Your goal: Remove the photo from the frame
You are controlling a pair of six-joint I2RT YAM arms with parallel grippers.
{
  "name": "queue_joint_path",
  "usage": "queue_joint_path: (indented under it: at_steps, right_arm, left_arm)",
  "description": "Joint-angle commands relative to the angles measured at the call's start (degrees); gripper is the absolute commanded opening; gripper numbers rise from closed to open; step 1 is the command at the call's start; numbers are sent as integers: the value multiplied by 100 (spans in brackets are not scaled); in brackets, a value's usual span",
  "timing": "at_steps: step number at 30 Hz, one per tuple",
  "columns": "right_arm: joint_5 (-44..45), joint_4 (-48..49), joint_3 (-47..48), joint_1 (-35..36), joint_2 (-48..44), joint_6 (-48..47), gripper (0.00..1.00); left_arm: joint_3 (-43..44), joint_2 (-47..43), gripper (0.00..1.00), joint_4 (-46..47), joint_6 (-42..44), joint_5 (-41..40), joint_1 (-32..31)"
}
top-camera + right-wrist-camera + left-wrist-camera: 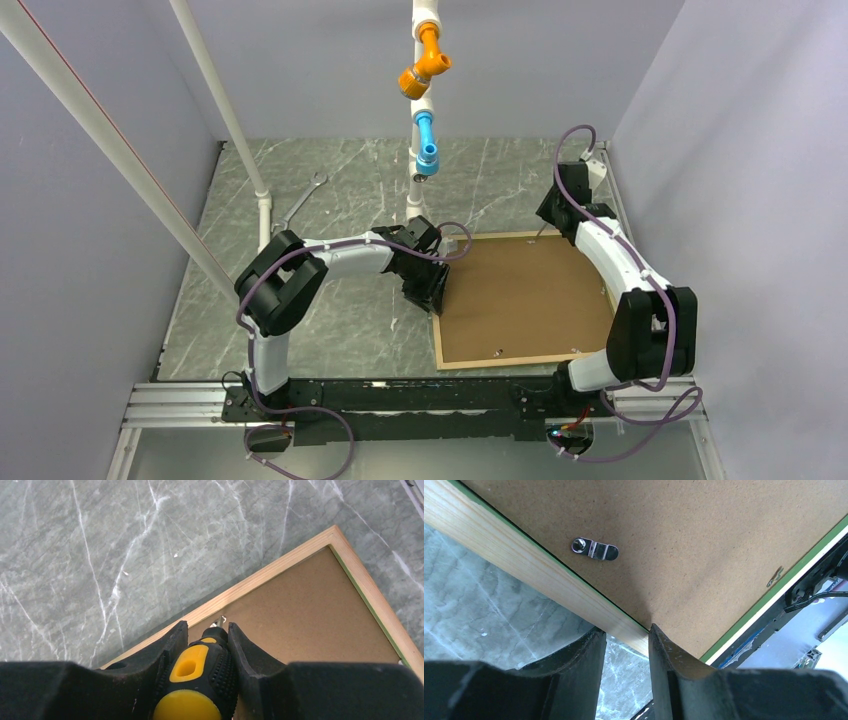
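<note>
The frame (520,358) lies face down on the marble table, its light wood back edge up. The brown backing panel (520,295) covers it, so the photo is hidden. My left gripper (430,290) is at the frame's left edge. In the left wrist view its jaws (625,630) close across the wood edge (524,562), near a metal turn clip (595,549). My right gripper (548,215) is at the far edge. It is shut on a yellow and black screwdriver (195,672), whose tip sits at a small metal clip (222,620).
A wrench (300,205) lies on the table at the back left. A white pipe post with orange and blue fittings (425,100) hangs over the middle. Slanted white poles (225,110) stand at the left. Grey walls close in both sides. A metal rail (400,395) runs along the near edge.
</note>
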Motion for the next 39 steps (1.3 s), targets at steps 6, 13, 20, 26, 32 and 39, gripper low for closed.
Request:
queue_joint_path:
  at_steps: [6, 13, 20, 26, 32, 39]
  right_arm:
    - [-283, 517, 110, 20, 89, 103, 0]
    - [-284, 380, 87, 113, 175, 130, 0]
    - [53, 6, -20, 205, 13, 107, 0]
    - [316, -379, -39, 236, -268, 57, 0]
    - [476, -694, 47, 239, -626, 73, 0]
    - [960, -1097, 149, 230, -1215, 153, 0]
  left_arm:
    - [-100, -72, 42, 235, 84, -24, -11]
    - [-90, -79, 42, 221, 96, -41, -10]
    - [-108, -75, 42, 240, 74, -6, -13]
    - [-127, -68, 42, 296, 44, 51, -17]
    - [-139, -97, 42, 308, 35, 33, -22]
    - [-167, -144, 43, 330, 13, 59, -24]
